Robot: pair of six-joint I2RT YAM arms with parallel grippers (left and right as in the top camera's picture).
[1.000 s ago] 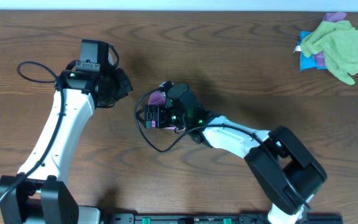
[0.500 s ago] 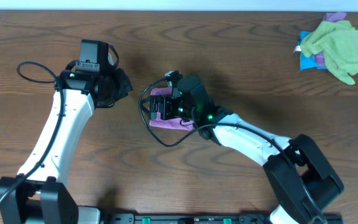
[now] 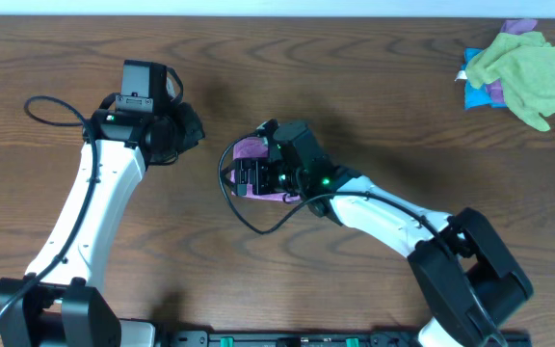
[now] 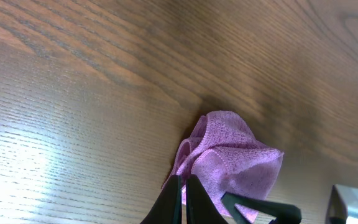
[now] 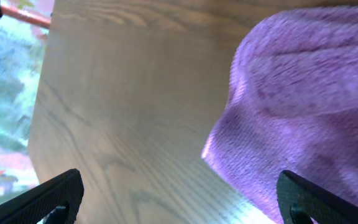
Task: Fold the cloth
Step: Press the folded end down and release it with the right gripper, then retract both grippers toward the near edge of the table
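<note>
One light purple, fuzzy terry cloth (image 4: 229,158) lies bunched on the dark wooden worktop (image 3: 374,87). The right end effector (image 5: 179,199) hovers directly over it with fingers spread wide, gripping nothing. The left end effector (image 4: 183,202), fingers apparently pressed together, has the cloth just ahead of it.

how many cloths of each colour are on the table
lilac cloth, under the right arm: 1
yellow-green cloth, on the pile at the far corner: 1
blue cloth, in the pile: 1
purple cloth, in the pile, mostly hidden: 1
total: 4
</note>
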